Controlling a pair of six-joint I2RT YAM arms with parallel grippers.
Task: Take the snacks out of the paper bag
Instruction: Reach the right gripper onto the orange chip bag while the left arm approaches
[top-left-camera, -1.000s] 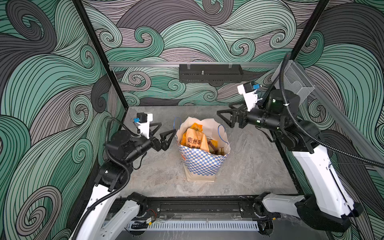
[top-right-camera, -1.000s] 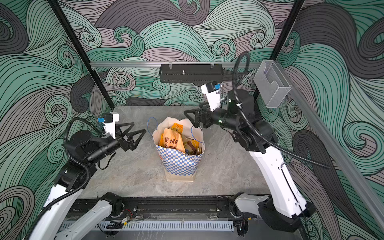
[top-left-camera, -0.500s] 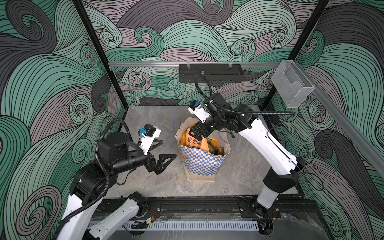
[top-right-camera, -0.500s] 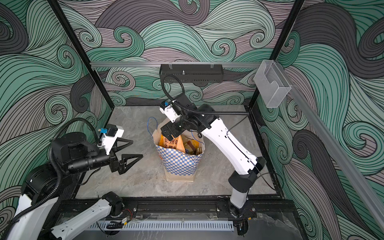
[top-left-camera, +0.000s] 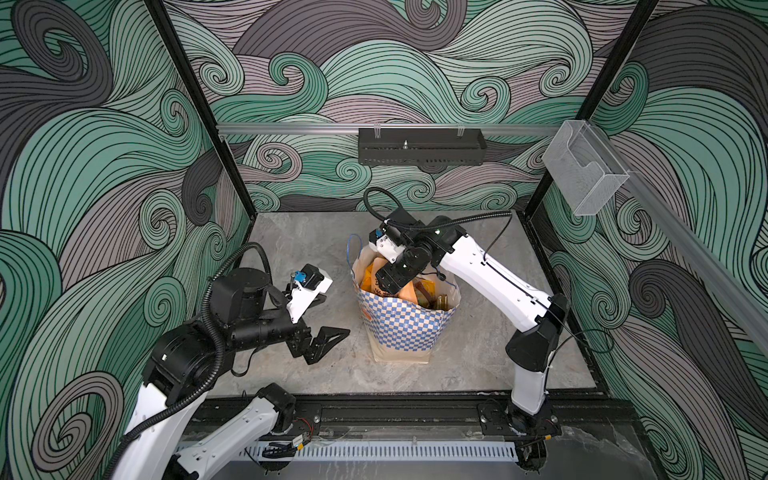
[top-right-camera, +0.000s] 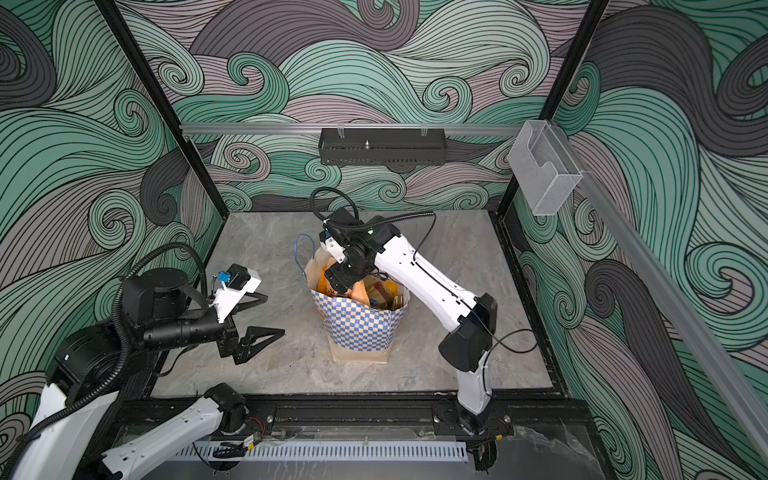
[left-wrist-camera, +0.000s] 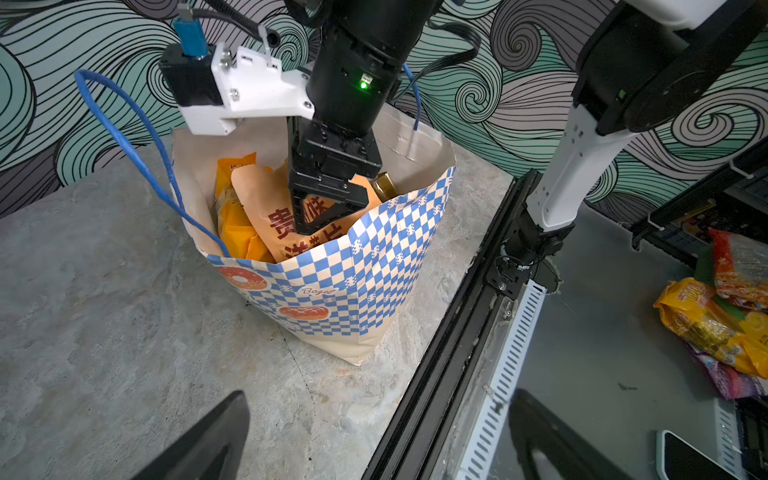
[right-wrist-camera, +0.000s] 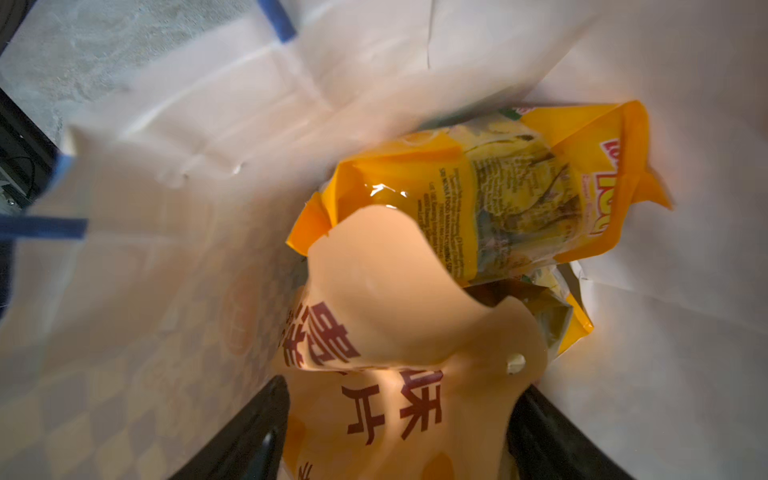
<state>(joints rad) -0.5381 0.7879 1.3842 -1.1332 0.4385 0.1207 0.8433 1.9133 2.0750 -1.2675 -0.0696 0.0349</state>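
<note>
The front rail (top-left-camera: 395, 413) is nearest to you, and both arms stand on it. Just behind it, on the left side, you find the left gripper (top-left-camera: 334, 316). It points toward the bag (top-left-camera: 405, 328) and is near it, but it does not touch it. Its fingers (left-wrist-camera: 208, 440) are spread wide and hold nothing.

The bag stands upright on the table (top-left-camera: 291, 249), around the middle and a little to the right. Its mouth is open upward, and a blue handle (left-wrist-camera: 124, 120) rises as a loop from the rim.

Some of the snacks you can see are inside the bag. The pouch (right-wrist-camera: 374, 291) is on top, pale orange with red characters, and its upper edge is curled. Beside it, and deeper, lies a yellow packet (right-wrist-camera: 478, 195). A gold-brown packet (left-wrist-camera: 384, 187) shows only a corner above the checkered wall.

The right arm bends over from the right side, and the right gripper (left-wrist-camera: 326, 218) reaches down into the mouth of the bag. Its fingers (right-wrist-camera: 253, 428) stand apart, one at each side of the pouch, and the pouch fills the gap between them. You cannot tell from these views whether the pads already press on it. The pouch is not yet out of the bag.
</note>
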